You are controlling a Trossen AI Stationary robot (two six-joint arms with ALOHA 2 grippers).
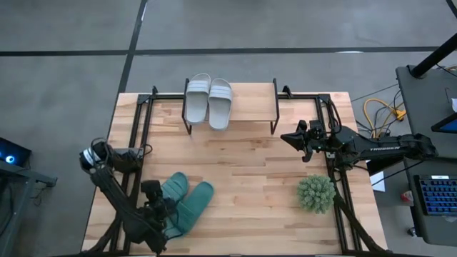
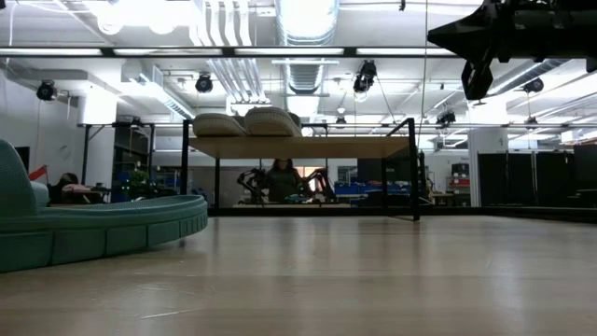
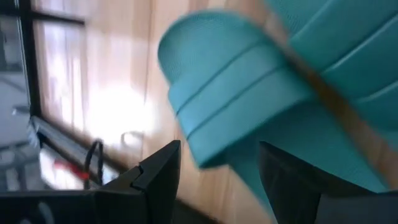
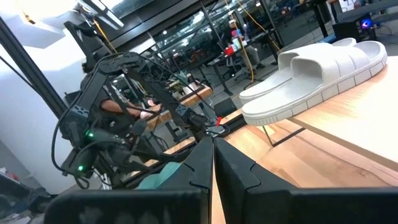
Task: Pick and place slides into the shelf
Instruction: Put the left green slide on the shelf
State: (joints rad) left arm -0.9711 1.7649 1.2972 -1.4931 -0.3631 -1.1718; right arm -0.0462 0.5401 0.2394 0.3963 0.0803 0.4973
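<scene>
Two pale grey-white slides (image 1: pixel 198 96) (image 1: pixel 220 101) lie side by side on the shelf's wooden top (image 1: pixel 250 100); the low view shows them there too (image 2: pixel 244 122). Two teal slides (image 1: pixel 175 191) (image 1: pixel 195 207) rest soles down on the table near its near-left corner. My left gripper (image 1: pixel 166 208) is above the teal pair and open; in its wrist view (image 3: pixel 217 158) the ribbed strap of one teal slide (image 3: pixel 236 81) fills the picture ahead of the fingers. My right gripper (image 1: pixel 296 139) hangs raised over the table's right part, shut (image 4: pixel 211 155). My left gripper moves open above the edge of a teal slide (image 3: pixel 217 149), one finger (image 3: pixel 292 180) in front of the slide's body and the other (image 3: pixel 158 174) over bare table. Whether either finger touches the slide, I cannot tell.
A spiky green plant ball (image 1: pixel 316 193) sits on the table's right side, near the front. Black frame rails run along both table sides (image 1: pixel 136 135). The shelf stands at the far edge on thin black legs (image 2: pixel 415 168). A person shows in the room beyond (image 2: pixel 280 177).
</scene>
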